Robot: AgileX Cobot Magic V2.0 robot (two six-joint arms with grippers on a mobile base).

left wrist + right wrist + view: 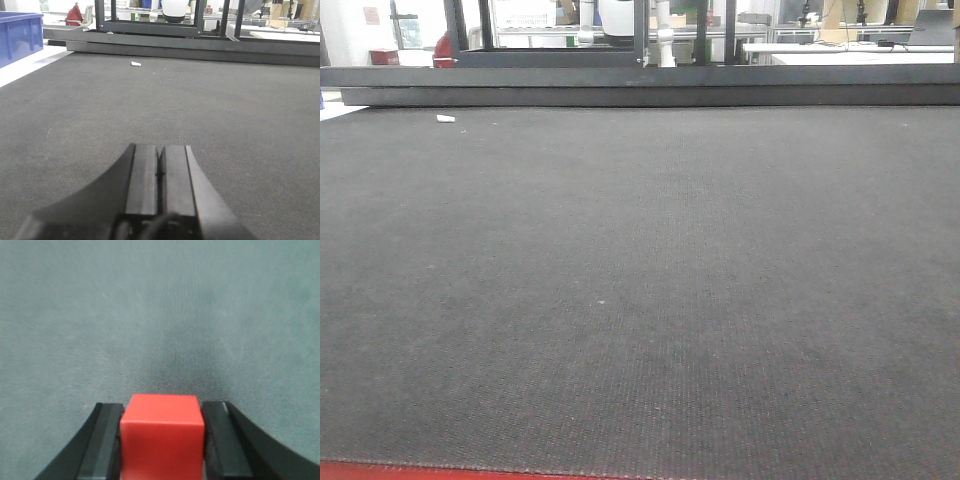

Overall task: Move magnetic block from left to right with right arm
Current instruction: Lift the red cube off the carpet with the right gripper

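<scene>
Clearly the right fingers (102, 440) pinch the magnetic block (162, 440) from both sides, flat against its opposite faces, so the cube sits square and should not twist on the carry rightward. Whether it is off the grey tabletop (160, 315) I cannot tell. Meanwhile the left fingers (142, 175) are pressed together, empty, well above the tabletop and out of the way
</scene>
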